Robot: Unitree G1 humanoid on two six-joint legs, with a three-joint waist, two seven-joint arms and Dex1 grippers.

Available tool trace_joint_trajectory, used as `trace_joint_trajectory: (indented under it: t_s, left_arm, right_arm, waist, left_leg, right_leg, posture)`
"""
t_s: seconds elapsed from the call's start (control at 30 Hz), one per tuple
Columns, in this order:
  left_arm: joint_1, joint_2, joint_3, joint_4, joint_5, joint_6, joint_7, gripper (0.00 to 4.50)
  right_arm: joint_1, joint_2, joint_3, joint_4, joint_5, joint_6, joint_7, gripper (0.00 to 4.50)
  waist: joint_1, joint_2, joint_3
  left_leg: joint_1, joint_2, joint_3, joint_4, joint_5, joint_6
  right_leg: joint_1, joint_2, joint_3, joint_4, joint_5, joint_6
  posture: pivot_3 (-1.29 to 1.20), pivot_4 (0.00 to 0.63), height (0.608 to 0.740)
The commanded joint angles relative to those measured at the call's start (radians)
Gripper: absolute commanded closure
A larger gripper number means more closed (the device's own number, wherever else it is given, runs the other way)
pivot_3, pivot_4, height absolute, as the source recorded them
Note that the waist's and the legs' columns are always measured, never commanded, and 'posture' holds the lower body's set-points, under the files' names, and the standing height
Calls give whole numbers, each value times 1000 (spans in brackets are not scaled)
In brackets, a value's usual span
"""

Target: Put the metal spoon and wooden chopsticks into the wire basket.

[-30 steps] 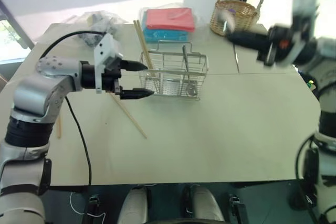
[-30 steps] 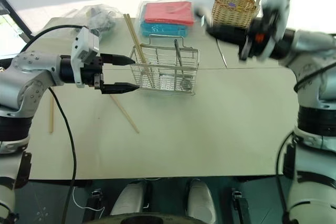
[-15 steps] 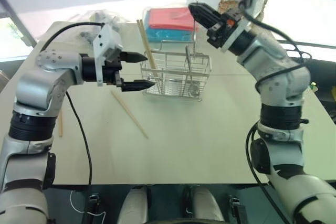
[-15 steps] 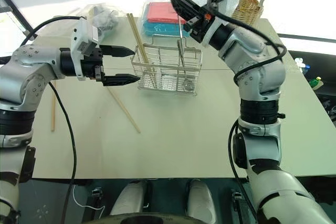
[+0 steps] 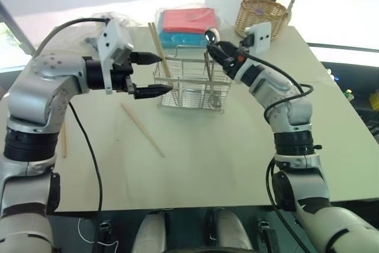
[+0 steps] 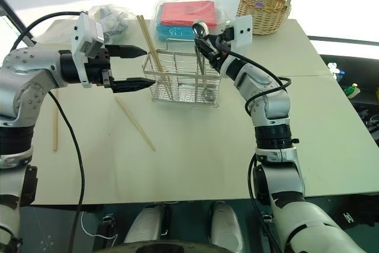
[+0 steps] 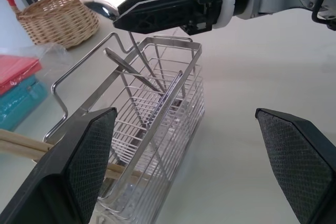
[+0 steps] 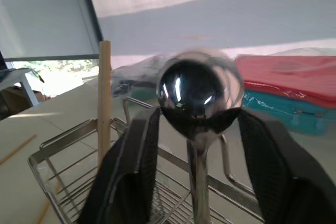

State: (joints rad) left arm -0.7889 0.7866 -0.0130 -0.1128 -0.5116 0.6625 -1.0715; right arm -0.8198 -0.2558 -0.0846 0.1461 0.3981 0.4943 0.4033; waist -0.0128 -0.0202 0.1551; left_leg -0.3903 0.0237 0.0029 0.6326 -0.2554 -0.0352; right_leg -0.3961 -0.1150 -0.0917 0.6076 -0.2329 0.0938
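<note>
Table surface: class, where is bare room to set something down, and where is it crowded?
The near half of the table, between the loose chopstick and the right edge, is bare. The far side is crowded: the wire basket with both hands beside it, the red and blue packs, the wicker basket and a clear bag.

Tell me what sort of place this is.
Probably an indoor tabletop test setup near bright windows: a plain pale table holding a wire basket, a wicker basket, and bagged red and blue packs.
</note>
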Motion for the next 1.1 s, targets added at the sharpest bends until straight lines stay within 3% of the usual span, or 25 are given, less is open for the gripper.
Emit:
trace_joint_trajectory:
  t_s: [0.03,0.2,0.43,0.57,0.7,0.87,1.1]
  left_arm:
    - [-20,5,58,-19,-17,6,30,0]
    - [-11,-1,87,-29,-31,22,63,0]
    - [-13,-17,251,-13,-88,108,248,0]
    - [-3,-47,375,14,-96,175,441,0]
    - [6,-78,463,80,-50,282,674,0]
    - [-13,-39,440,273,110,413,902,0]
    - [-190,-37,364,678,243,395,1007,0]
  right_arm:
    - [-22,-26,-41,-80,12,-2,-10,1066]
    - [-35,-82,-62,-131,29,20,17,1066]
    - [-154,-284,-142,-243,256,165,265,1066]
    - [-59,-452,-121,-412,397,248,517,1066]
    - [57,-521,-81,-498,392,252,572,1066]
    - [149,-514,-51,-549,371,248,535,1066]
    - [255,-550,-11,-619,346,219,583,1066]
  waist:
    - [0,0,0]
    - [1,0,0]
    - [0,1,1]
    - [3,-1,0]
    - [2,-3,-1]
    - [2,-3,-1]
    - [26,-12,-2]
  left_leg:
    - [0,0,0,0,0,0]
    - [0,0,0,0,0,0]
    - [0,0,0,-1,0,0]
    - [1,1,0,-1,-1,1]
    - [4,1,0,0,-1,1]
    - [5,1,1,0,-1,1]
    - [1,0,0,-1,0,0]
  right_leg:
    - [0,0,0,0,0,0]
    - [0,0,0,0,0,0]
    - [-1,0,1,0,0,0]
    - [1,1,1,0,0,0]
    - [6,0,0,-9,0,1]
    - [5,0,0,-7,0,1]
    - [3,0,-1,-5,0,1]
  posture:
    - [0,150,703]
    - [0,150,703]
    - [0,150,703]
    - [0,150,703]
    - [0,150,703]
    - [0,150,703]
    - [0,150,703]
